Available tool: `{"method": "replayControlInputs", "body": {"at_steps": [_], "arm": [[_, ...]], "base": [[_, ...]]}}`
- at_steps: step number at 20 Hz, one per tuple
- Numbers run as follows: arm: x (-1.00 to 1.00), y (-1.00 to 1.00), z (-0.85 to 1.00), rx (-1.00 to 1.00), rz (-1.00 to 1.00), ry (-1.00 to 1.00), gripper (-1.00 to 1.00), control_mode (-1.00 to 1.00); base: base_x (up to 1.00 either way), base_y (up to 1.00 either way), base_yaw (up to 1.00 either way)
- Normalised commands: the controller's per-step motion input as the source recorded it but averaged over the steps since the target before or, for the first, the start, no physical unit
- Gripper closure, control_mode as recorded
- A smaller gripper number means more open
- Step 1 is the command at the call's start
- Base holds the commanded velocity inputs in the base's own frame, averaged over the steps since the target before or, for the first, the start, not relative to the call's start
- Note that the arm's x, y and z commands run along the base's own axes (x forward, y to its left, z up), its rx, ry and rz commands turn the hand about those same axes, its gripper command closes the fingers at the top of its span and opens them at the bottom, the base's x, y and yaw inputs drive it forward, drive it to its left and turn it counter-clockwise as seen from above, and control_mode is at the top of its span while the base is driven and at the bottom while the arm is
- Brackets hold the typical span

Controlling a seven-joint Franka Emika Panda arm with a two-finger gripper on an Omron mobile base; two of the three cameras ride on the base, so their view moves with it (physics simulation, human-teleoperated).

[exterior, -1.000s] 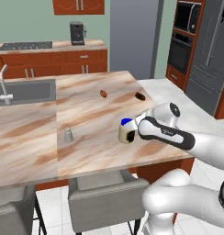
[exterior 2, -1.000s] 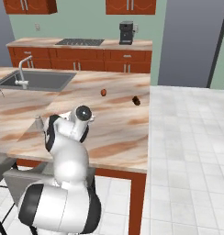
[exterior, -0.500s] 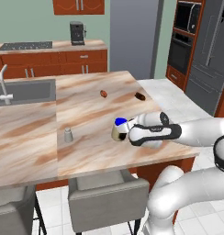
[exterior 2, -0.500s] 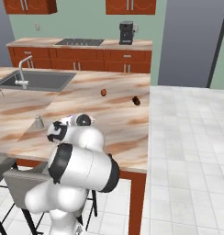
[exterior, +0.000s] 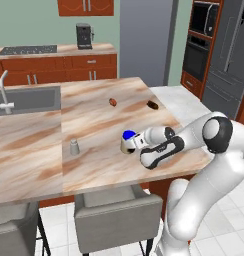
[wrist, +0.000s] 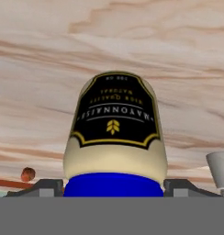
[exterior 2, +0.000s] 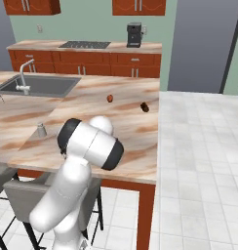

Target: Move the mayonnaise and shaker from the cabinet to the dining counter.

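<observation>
The gripper (exterior: 135, 142) clasps the mayonnaise (exterior: 127, 142) between its fingertips, low over the marble surface (exterior: 94, 125). The shaker (exterior: 74, 146) already stands beyond it. This looks like the set-down; next, release and withdraw.

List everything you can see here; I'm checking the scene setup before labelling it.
dining counter: one, beige marble with brown veins, centre.
mayonnaise: one, cream jar with blue lid and dark label, on the dining counter near its right front, between the claw's fingers.
shaker: one, small and grey, upright on the dining counter, left of the mayonnaise and apart from it.
small brown items: two, on the dining counter's far right part.
sink: one, steel, inset at the left, with a faucet.
coffee machine: one, dark, on the back wall counter.
stools: two, grey, in front.
claw: one, on the white arm, jaws either side of the mayonnaise.
</observation>
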Motion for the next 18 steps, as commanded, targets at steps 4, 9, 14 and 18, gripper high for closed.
{"method": "replayControlInputs", "body": {"at_steps": [4, 9, 14, 18], "arm": [[0.39, 0.00, -0.23, -0.05, 0.00, 0.00, 1.00, -1.00], [0.29, 0.00, -0.16, -0.04, 0.00, 0.00, 1.00, -1.00], [-0.01, 0.00, -0.21, -0.06, 0.00, 0.00, -1.00, -1.00], [-0.05, -0.04, -0.02, -0.06, 0.00, -0.01, -1.00, -1.00]], "base": [[0.00, 0.00, 0.00], [0.00, 0.00, 0.00], [0.00, 0.00, 0.00], [0.00, 0.00, 0.00]]}}
